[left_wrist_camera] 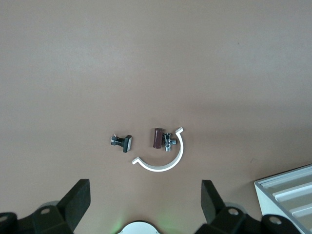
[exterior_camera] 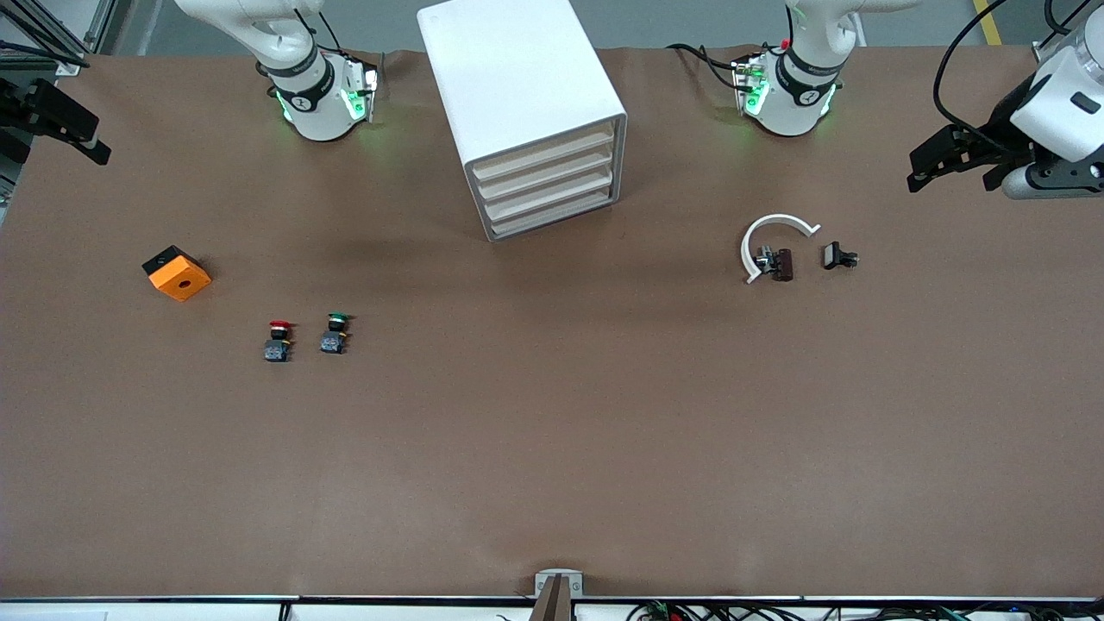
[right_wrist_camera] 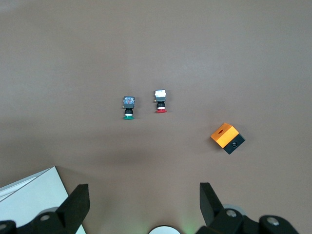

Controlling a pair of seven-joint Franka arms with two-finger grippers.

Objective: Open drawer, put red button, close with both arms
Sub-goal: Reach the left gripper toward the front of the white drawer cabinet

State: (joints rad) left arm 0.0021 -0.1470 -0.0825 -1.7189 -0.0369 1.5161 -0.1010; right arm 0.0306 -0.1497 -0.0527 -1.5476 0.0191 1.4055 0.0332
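The white cabinet (exterior_camera: 517, 95) stands between the two arm bases, and its top drawer (exterior_camera: 545, 153) is shut like the three below it. The red button (exterior_camera: 278, 340) lies on the table toward the right arm's end, beside a green-capped button (exterior_camera: 335, 333). It also shows in the right wrist view (right_wrist_camera: 160, 101). My right gripper (exterior_camera: 60, 129) hangs open and empty over the table's edge at the right arm's end, jaws wide (right_wrist_camera: 144, 195). My left gripper (exterior_camera: 953, 172) hangs open and empty over the left arm's end (left_wrist_camera: 145, 195). Neither touches anything.
An orange block (exterior_camera: 177, 273) lies near the buttons, toward the right arm's end. A white C-shaped clip (exterior_camera: 774, 237), a brown part (exterior_camera: 781, 264) and a small black part (exterior_camera: 837, 256) lie toward the left arm's end. A cabinet corner shows in the left wrist view (left_wrist_camera: 287, 195).
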